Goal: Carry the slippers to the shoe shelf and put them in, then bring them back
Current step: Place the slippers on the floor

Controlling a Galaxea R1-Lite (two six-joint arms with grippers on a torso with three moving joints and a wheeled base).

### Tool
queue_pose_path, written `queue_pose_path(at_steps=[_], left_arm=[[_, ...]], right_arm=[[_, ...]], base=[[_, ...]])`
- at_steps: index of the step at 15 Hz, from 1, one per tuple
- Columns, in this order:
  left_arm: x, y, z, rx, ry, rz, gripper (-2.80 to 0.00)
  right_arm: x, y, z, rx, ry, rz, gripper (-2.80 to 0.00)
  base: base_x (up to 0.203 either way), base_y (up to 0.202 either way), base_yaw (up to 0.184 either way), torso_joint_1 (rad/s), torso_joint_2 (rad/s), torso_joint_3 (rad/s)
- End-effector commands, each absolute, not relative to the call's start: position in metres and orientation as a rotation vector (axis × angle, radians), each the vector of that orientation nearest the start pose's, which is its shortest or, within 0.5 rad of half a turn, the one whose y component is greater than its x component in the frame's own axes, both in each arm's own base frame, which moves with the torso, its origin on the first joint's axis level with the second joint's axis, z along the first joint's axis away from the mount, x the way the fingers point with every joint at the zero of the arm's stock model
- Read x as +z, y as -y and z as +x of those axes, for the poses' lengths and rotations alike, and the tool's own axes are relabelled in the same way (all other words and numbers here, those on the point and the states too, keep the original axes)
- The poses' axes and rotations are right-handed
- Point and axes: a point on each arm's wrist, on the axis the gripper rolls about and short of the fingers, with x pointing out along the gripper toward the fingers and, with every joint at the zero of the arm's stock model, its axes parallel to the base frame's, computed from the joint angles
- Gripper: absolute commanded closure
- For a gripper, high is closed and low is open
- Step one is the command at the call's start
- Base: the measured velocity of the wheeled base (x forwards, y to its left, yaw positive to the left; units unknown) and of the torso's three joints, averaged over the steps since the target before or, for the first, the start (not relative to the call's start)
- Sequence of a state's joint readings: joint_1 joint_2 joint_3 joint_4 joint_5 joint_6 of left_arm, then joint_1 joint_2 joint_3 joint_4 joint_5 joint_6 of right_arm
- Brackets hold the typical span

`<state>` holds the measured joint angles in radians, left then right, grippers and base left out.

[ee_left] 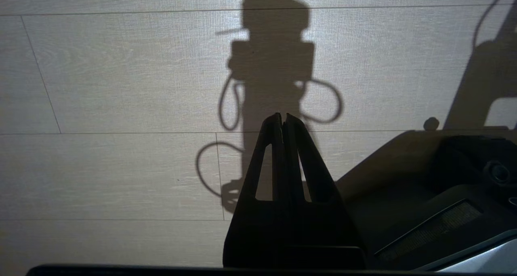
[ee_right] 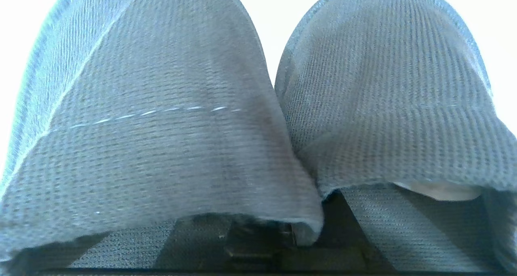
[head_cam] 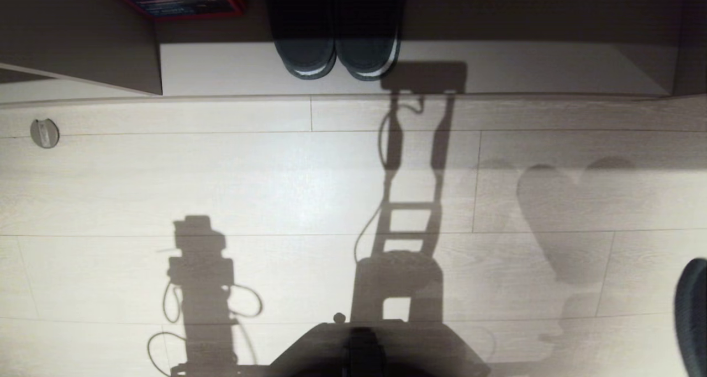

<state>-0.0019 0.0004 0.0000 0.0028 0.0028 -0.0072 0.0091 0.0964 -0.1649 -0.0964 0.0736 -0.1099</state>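
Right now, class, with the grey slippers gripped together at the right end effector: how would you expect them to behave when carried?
The slippers are probably floppy: their woven bands sag and crease. Likely light for their size, being thin fabric. Unlikely to slip, since the weave looks rough, and the right end effector pinches both inner edges.

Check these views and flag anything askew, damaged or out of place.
Nothing spilled or damaged. The slippers are pinched by the right tool, their inner band edges bunched together there. A dark pair sits in the shoe shelf. The left tool is shut, empty, above the floor.
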Motion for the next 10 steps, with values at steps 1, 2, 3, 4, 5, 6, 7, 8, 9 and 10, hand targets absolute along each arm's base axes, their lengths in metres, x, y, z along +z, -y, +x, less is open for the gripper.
queue_pose_path(at_steps=[1,2,3,4,5,6,7,8,9,10], left_arm=[[0.075,0.000,-0.023,0.002,-0.002,-0.008,0.00],[0.075,0.000,-0.023,0.002,-0.002,-0.007,0.00],[0.075,0.000,-0.023,0.002,-0.002,-0.008,0.00],[0.075,0.000,-0.023,0.002,-0.002,-0.006,0.00],[0.075,0.000,-0.023,0.002,-0.003,-0.006,0.00],[0.075,0.000,-0.023,0.002,-0.003,-0.006,0.00],[0.075,0.000,-0.023,0.002,-0.003,-0.006,0.00],[0.075,0.000,-0.023,0.002,-0.003,-0.007,0.00],[0.075,0.000,-0.023,0.002,-0.003,-0.009,0.00],[0.075,0.000,-0.023,0.002,-0.003,-0.009,0.00]], right_arm=[[0.101,-0.002,-0.030,0.074,0.150,-0.117,0.00],[0.088,-0.001,-0.025,0.068,0.106,-0.118,0.00],[0.083,-0.001,-0.023,0.037,0.082,-0.117,0.00],[0.077,-0.001,-0.023,0.031,0.021,-0.117,0.00],[0.074,-0.001,-0.023,0.029,-0.015,-0.117,0.00],[0.074,-0.001,-0.023,0.028,-0.012,-0.115,0.00],[0.075,-0.001,-0.023,0.028,-0.003,-0.115,0.00],[0.074,-0.001,-0.023,0.028,-0.003,-0.114,0.00],[0.075,-0.001,-0.023,0.029,-0.003,-0.112,0.00],[0.074,-0.001,-0.023,0.029,-0.004,-0.112,0.00]], base=[[0.000,0.000,0.000,0.000,0.00,0.000],[0.000,0.000,0.000,0.000,0.00,0.000],[0.000,0.000,0.000,0.000,0.00,0.000],[0.000,0.000,0.000,0.000,0.00,0.000],[0.000,0.000,0.000,0.000,0.00,0.000],[0.000,0.000,0.000,0.000,0.00,0.000],[0.000,0.000,0.000,0.000,0.00,0.000],[0.000,0.000,0.000,0.000,0.00,0.000],[0.000,0.000,0.000,0.000,0.00,0.000],[0.000,0.000,0.000,0.007,0.00,0.036]])
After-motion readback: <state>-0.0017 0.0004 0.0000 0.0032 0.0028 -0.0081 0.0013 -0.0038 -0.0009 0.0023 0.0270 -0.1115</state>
